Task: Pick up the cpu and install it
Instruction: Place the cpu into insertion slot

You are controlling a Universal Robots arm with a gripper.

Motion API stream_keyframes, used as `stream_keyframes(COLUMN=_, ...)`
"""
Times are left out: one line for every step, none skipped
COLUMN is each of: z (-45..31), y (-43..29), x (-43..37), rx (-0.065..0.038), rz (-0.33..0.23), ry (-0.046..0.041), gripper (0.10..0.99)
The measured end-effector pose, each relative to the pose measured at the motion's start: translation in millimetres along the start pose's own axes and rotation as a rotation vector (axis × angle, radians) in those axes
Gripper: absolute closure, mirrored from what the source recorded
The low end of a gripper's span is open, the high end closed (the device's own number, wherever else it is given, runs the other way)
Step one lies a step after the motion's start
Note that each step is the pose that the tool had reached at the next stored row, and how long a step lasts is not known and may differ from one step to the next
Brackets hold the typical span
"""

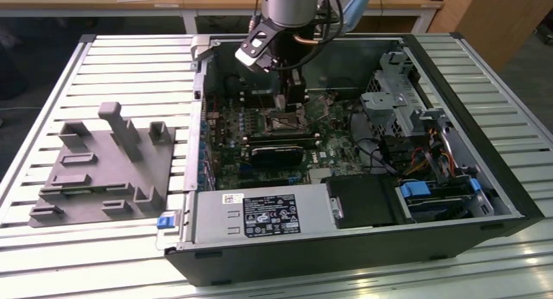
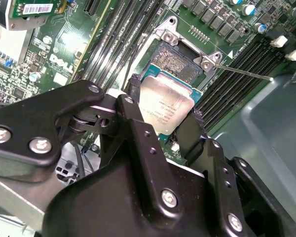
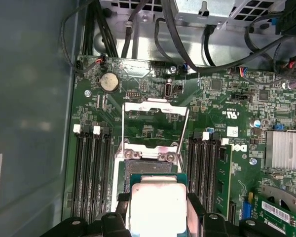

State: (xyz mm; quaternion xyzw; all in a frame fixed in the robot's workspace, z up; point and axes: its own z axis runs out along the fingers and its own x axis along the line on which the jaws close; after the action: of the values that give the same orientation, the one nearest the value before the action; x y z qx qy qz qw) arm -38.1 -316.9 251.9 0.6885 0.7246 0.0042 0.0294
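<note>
holding: gripper point(image 2: 164, 112) pinches the cpu point(image 2: 166, 98) by two opposite edges, one black finger point(image 2: 135, 118) on each side; same clamp in the first wrist view, gripper point(image 3: 158, 212) around cpu point(image 3: 158, 203).
cpu attitude: metal top faces both wrist cameras, lying about flat to the board; it is square, so there is no long axis to line up.
key relation: open socket point(image 2: 180, 61) lies just beyond the cpu's far edge, away from the gripper body; cpu covers only the socket's near rim, so judged not seated.
socket hardware: load plate point(image 3: 155, 118) stands swung open past the socket; lever point(image 2: 246, 73) sticks out to one side.
exterior: gripper point(image 1: 289, 105) in the upper middle of the frame, down inside the open case point(image 1: 484, 140) over the motherboard point(image 1: 229, 163); grey holder block point(image 1: 103, 163) well apart toward the exterior view's left.
counts: one gripper, two fingers, one cpu, one socket, one holder block, two banks of memory slots point(image 3: 91, 173) flanking the socket.
</note>
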Motion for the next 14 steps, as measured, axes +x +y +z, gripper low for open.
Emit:
stream_keyframes(z=1.2, y=-0.1, x=0.0, rx=0.000, rz=0.000, ry=-0.0001, gripper=0.549)
stream_keyframes(z=2.6, y=-0.1, x=0.1, rx=0.000, rz=0.000, ry=-0.0002, gripper=0.549)
stream_keyframes(z=3.9, y=-0.2, x=0.1, rx=0.000, rz=0.000, ry=-0.0003, gripper=0.549)
stream_keyframes(z=5.1, y=-0.3, x=0.2, rx=0.000, rz=0.000, ry=-0.0004, gripper=0.549)
stream_keyframes(z=6.2, y=-0.3, x=0.2, rx=0.000, rz=0.001, ry=-0.0003, gripper=0.549)
stream_keyframes(z=7.4, y=-0.4, x=0.3, rx=0.000, rz=0.005, ry=-0.0006, gripper=0.549)
stream_keyframes(z=8.8, y=-0.7, x=0.4, rx=0.001, rz=0.011, ry=-0.0009, gripper=0.549)
stream_keyframes(z=10.4, y=-1.1, x=0.4, rx=0.001, rz=0.018, ry=-0.0013, gripper=0.549)
stream_keyframes(z=12.0, y=-1.5, x=0.5, rx=0.001, rz=0.024, ry=-0.0016, gripper=0.549)
stream_keyframes(z=13.7, y=-1.7, x=0.6, rx=0.001, rz=0.029, ry=-0.0019, gripper=0.549)
stream_keyframes(z=15.3, y=-1.9, x=0.8, rx=0.001, rz=0.032, ry=-0.0019, gripper=0.549)
stream_keyframes(z=16.9, y=-2.0, x=1.1, rx=0.001, rz=0.034, ry=-0.0021, gripper=0.549)
stream_keyframes(z=18.6, y=-2.0, x=1.6, rx=0.001, rz=0.034, ry=-0.0021, gripper=0.549)
stream_keyframes(z=20.2, y=-2.1, x=1.9, rx=0.001, rz=0.034, ry=-0.0022, gripper=0.549)
